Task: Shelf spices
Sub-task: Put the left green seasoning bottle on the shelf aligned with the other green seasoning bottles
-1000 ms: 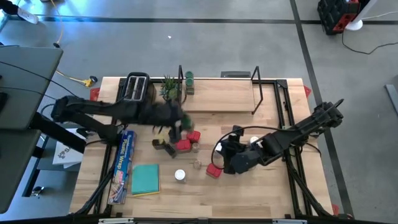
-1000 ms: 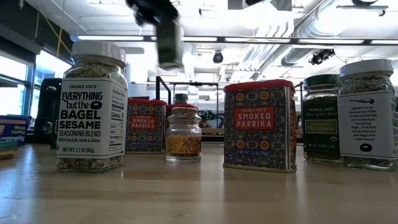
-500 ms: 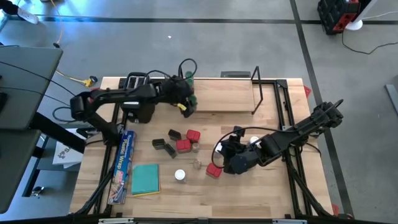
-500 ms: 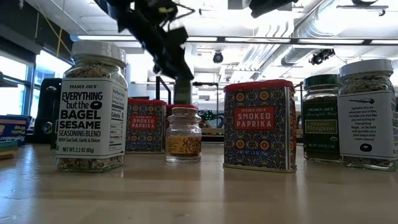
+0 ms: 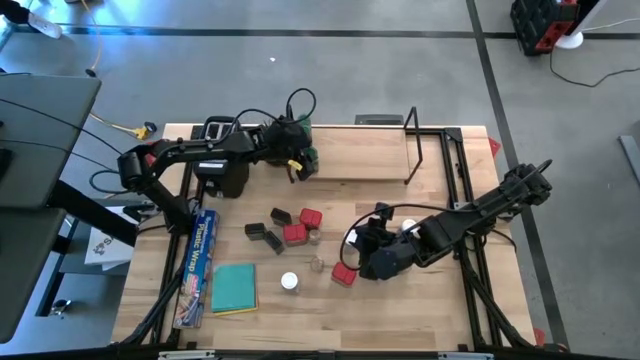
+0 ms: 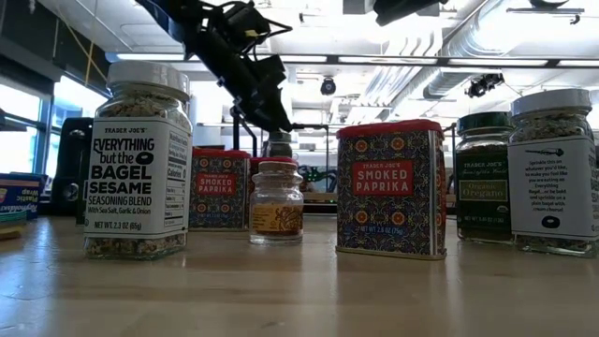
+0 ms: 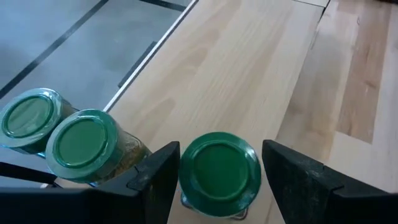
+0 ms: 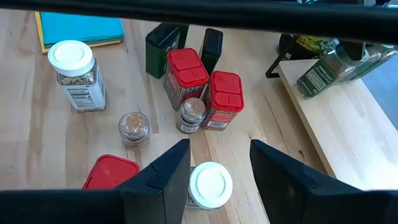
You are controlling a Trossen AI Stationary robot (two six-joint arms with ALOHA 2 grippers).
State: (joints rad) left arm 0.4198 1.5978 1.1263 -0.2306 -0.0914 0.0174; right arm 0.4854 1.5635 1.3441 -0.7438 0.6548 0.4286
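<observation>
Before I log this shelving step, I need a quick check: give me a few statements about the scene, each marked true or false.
1. Three green-lidded jars stand on the shelf. True.
2. The left tool is clamped shut on a red tin. False: its fingers straddle a green-lidded jar with gaps either side.
3. A white-lidded jar sits between the right tool fingers. True.
4. The teal pad lies on the shelf. False: it lies on the table.

Bright, sharp (ceiling lights glare)
</observation>
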